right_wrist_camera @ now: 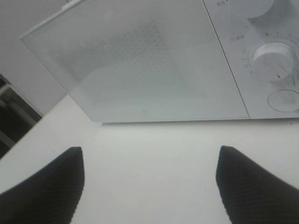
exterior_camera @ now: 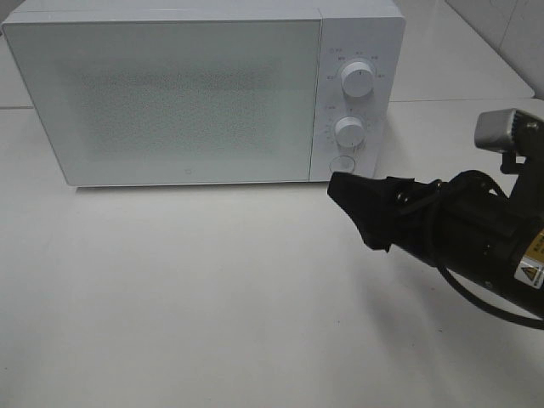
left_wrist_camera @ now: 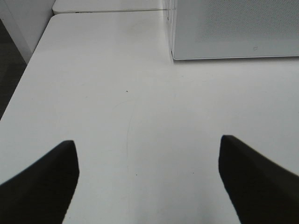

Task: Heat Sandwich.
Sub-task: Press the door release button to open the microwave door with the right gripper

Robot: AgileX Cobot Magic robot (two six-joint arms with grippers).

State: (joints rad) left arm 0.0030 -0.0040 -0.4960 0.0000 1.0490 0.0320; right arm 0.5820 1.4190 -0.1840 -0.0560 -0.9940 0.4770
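No sandwich shows in any view. The white microwave (exterior_camera: pixel 187 93) stands at the back of the table with its frosted door (exterior_camera: pixel 170 102) shut, and I cannot see inside it. My right gripper (exterior_camera: pixel 350 204) hangs open and empty just in front of the control panel, below the round button (exterior_camera: pixel 342 164). In the right wrist view the right gripper (right_wrist_camera: pixel 149 149) faces the door (right_wrist_camera: pixel 140 65) and the button (right_wrist_camera: pixel 284 100). My left gripper (left_wrist_camera: pixel 147 142) is open over bare table, with the microwave's corner (left_wrist_camera: pixel 233 28) ahead of it. The left arm is out of the exterior high view.
The panel carries an upper knob (exterior_camera: pixel 357 81) and a lower knob (exterior_camera: pixel 349 131). The white table (exterior_camera: pixel 170 297) runs in front of the microwave. Its left edge (left_wrist_camera: pixel 23 84) drops off to a dark floor.
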